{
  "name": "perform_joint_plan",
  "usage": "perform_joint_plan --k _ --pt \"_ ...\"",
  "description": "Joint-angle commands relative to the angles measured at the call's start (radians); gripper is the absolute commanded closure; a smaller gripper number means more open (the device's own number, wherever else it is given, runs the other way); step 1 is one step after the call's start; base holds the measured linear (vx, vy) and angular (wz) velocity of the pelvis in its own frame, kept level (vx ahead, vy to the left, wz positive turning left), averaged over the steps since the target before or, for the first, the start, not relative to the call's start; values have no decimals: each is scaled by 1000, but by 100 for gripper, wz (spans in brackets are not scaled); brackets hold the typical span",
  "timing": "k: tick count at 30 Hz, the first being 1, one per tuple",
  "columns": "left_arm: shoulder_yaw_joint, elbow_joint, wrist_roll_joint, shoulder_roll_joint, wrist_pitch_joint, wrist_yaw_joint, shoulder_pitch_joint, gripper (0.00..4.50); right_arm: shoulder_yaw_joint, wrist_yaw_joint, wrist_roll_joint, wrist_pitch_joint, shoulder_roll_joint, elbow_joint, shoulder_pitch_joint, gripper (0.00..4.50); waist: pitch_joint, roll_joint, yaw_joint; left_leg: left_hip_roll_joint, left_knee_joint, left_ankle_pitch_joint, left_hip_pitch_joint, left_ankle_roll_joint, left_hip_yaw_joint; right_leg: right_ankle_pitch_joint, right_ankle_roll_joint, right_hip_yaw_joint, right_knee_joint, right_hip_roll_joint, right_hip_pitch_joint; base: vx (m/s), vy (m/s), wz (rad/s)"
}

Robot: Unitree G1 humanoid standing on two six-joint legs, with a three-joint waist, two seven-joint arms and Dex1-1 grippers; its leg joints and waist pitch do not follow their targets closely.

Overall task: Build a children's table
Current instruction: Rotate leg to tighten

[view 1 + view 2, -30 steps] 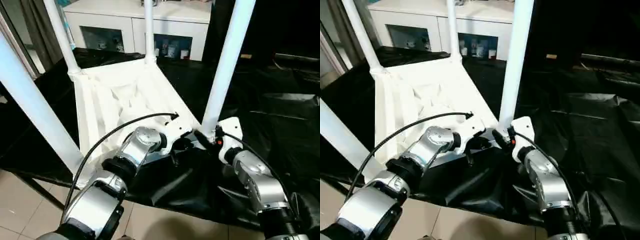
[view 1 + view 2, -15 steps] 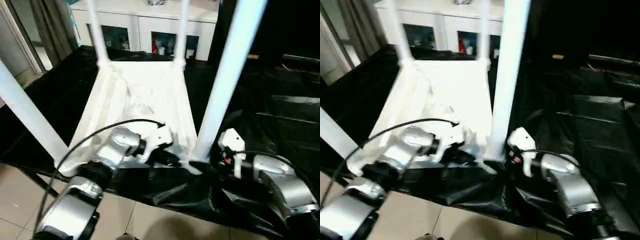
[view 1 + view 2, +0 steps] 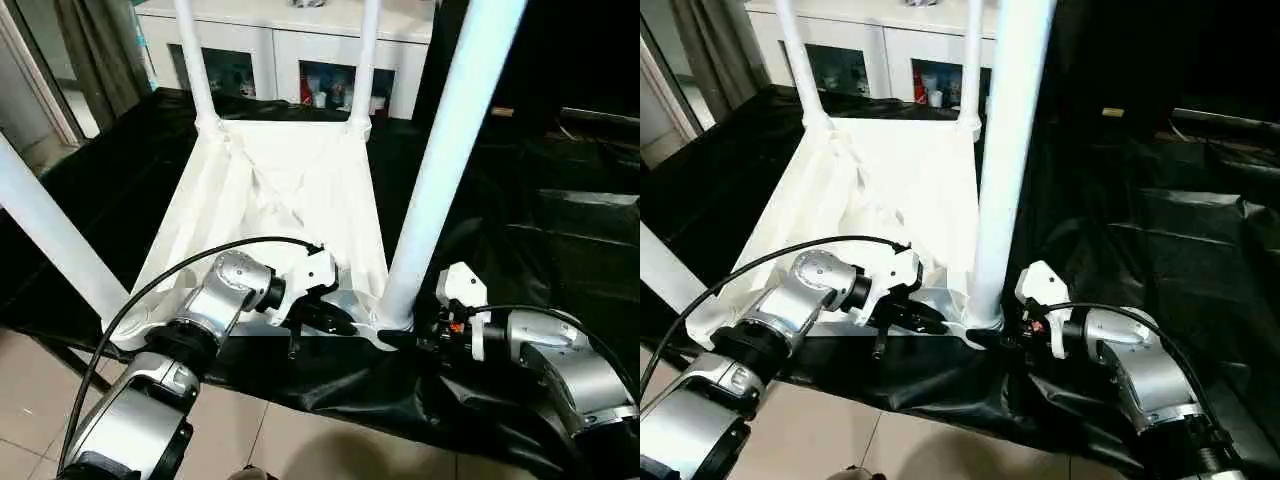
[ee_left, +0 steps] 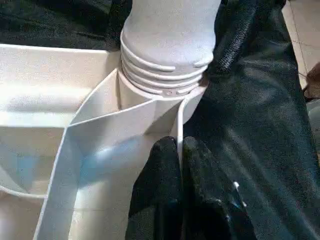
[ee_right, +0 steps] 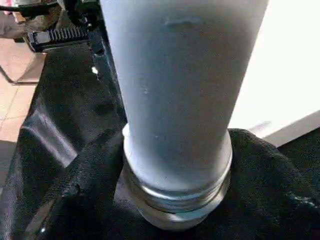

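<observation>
The children's table (image 3: 290, 200) lies upside down on a black sheet (image 3: 560, 230), its ribbed underside up and four white legs rising from the corner sockets. A white cabinet (image 3: 290, 50) with glass doors stands beyond the table's far edge.

In the head views, the near right leg (image 3: 440, 170) stands in its socket at the table's near corner. The left gripper (image 3: 335, 318) reaches along the table's near edge towards that socket. The right gripper (image 3: 428, 335) sits just beside the base of the same leg, on the side away from the table; its fingers are partly spread and closing on the leg.

In the left wrist view, the left gripper's two black fingers (image 4: 162, 180) are pinched together on the thin white rim of the table, just beside the threaded socket.

In the right wrist view, the leg (image 5: 180, 90) rises close ahead, its threaded base between the right gripper's two black fingers.
</observation>
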Motion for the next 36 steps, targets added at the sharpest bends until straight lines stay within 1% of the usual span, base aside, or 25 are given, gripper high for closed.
perform_joint_plan --k 1,3,7,8,9,10,11,13,14,15,16,17,18,20,21,23,24,26,29,30,31,32,34,35,36 --pt "9 -2 -35 -9 10 -9 20 450 0 13 22 1 7 -8 -7 153 -49 -21 -1 46 -55 -142 21 100 -19 41 -265 27 -64 -55 19 0 0 0" --pt "8 -3 -35 -9 13 -10 21 450 -2 2 24 -2 16 -8 -1 168 -49 -20 -1 46 -56 -147 22 98 -19 40 -267 27 -65 -56 19 0 0 0" --pt "9 -2 -27 -19 19 16 24 450 -25 -81 18 3 56 4 12 174 -48 -22 -4 45 -58 -153 21 90 -20 26 -265 27 -65 -56 19 0 0 0" --pt "11 14 -11 -35 10 73 18 450 -38 -170 -18 -5 80 31 6 176 -48 -21 -5 45 -59 -159 21 87 -21 17 -264 27 -66 -56 18 0 0 0" --pt "16 38 5 -59 7 145 8 450 -58 -273 -46 7 113 52 3 177 -44 -18 -15 44 -62 -189 22 67 -21 -25 -262 29 -71 -56 12 0 0 0" --pt "23 67 22 -87 12 232 -5 450 -79 -378 -72 17 149 69 2 177 -44 -20 -16 43 -64 -198 25 56 -22 -48 -258 28 -75 -58 14 0 0 0" --pt "31 101 40 -124 20 337 -22 450 -102 -486 -92 41 190 77 5 177 -43 -17 -25 44 -69 -218 26 29 -24 -86 -252 29 -76 -57 11 0 0 0" --pt "34 113 43 -142 25 370 -28 450 -108 -521 -97 49 207 76 7 177 -44 -20 -32 42 -72 -230 25 10 -26 -120 -230 29 -81 -57 17 0 0 0" --pt "37 130 50 -171 39 429 -38 450 -120 -578 -104 67 239 74 9 177 -44 -22 -32 41 -69 -225 27 20 -25 -111 -223 31 -84 -58 16 0 0 0" --pt "38 134 52 -177 41 444 -40 450 -122 -590 -106 70 245 73 9 178 -42 -20 -32 40 -69 -224 26 28 -24 -111 -220 32 -87 -58 13 0 0 0" --pt "44 151 58 -218 57 520 -55 450 -119 -643 -122 86 280 67 10 178 -45 -12 -31 40 -67 -217 26 28 -25 -100 -218 33 -84 -58 15 0 0 0" --pt "42 157 64 -233 57 547 -61 450 -112 -661 -132 88 292 64 9 178 -44 -17 -33 39 -68 -213 26 31 -23 -93 -214 33 -87 -55 13 0 0 0" --pt "36 164 72 -258 55 578 -70 450 -95 -684 -149 83 314 61 6 178 -47 -12 -30 38 -66 -194 25 33 -24 -70 -206 32 -84 -55 15 0 0 0" --pt "33 169 73 -276 54 580 -74 450 -79 -686 -154 60 332 60 1 178 -48 -13 -27 37 -64 -176 23 43 -24 -38 -200 31 -82 -55 17 0 0 0" --pt "34 174 74 -280 48 577 -76 450 -74 -688 -160 48 334 60 -1 178 -50 -9 -25 37 -63 -169 23 47 -25 -24 -199 31 -81 -55 18 0 0 0" --pt "23 172 82 -268 28 532 -73 450 -79 -653 -130 25 332 56 -2 122 -50 -11 -24 35 -61 -162 21 62 -24 4 -199 31 -80 -55 18 0 0 0" --pt "23 172 82 -268 27 531 -73 450 -79 -653 -130 25 332 56 -2 108 -50 -10 -24 35 -61 -165 21 68 -24 2 -200 30 -81 -55 18 0 0 0" --pt "18 165 76 -248 28 484 -67 450 -83 -595 -92 29 316 45 -2 90 -50 -9 -24 37 -62 -168 21 75 -25 -7 -201 29 -81 -56 20 0 0 0" --pt "6 135 57 -181 -1 348 -43 450 -38 -421 -106 1 200 24 2 71 -51 -14 -21 38 -58 -155 17 90 -25 25 -206 27 -77 -55 26 0 0 0" --pt "5 131 54 -172 -8 329 -39 450 -34 -402 -109 -5 184 22 3 71 -51 -12 -21 38 -56 -156 18 98 -24 36 -211 28 -77 -55 23 0 0 0" --pt "5 119 41 -153 -32 279 -29 450 -34 -365 -104 -17 156 16 6 71 -49 -15 -22 38 -56 -158 18 102 -22 35 -213 29 -78 -54 21 0 0 0" --pt "7 110 31 -142 -34 251 -23 450 -37 -341 -95 -18 141 11 9 71 -49 -15 -20 38 -56 -158 16 103 -22 25 -217 29 -77 -57 23 0 0 0" --pt "13 80 7 -108 -23 175 -5 450 -43 -268 -63 -19 102 -15 18 71 -49 -13 -17 42 -57 -169 22 101 -21 8 -228 28 -78 -56 19 0 0 0" --pt "13 76 5 -103 -22 165 -3 450 -44 -258 -59 -19 97 -19 20 71 -49 -14 -14 43 -58 -167 20 105 -22 3 -232 28 -75 -55 22 0 0 0" --pt "12 49 -8 -70 -12 100 12 450 -48 -197 -33 -17 67 -43 28 71 -49 -13 -12 46 -59 -170 19 108 -23 3 -232 27 -74 -55 22 0 0 0"
